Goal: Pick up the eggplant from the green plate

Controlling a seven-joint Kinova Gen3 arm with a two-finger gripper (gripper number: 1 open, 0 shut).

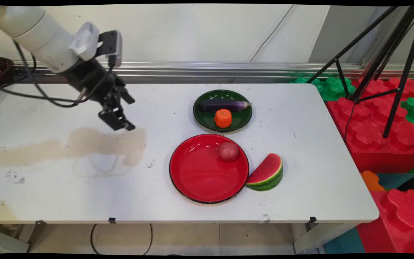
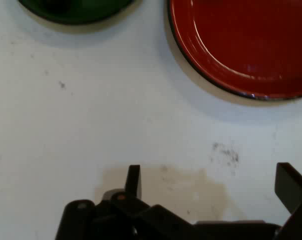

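A red plate (image 1: 199, 176) is set nearest on the white desk (image 1: 49, 194), a watermelon slice (image 1: 266, 173) touching its right rim.
The gripper (image 1: 119, 113) is held above the desk's left part, fingers (image 2: 133, 181) spread wide, nothing gripped. A reddish fruit (image 1: 228, 151) is seen on the red plate; an eggplant (image 1: 224, 105) and an orange fruit (image 1: 223, 118) on the farther green plate (image 1: 207, 120). Both plates are cut off in the hand view.

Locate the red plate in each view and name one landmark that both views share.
Main view: the red plate lies centre-right on the table, near its front edge, a reddish ball on its far rim.
Hand view: the red plate fills the upper right corner, cut off by the picture's edge.
Shared landmark: the brownish stain on the table.
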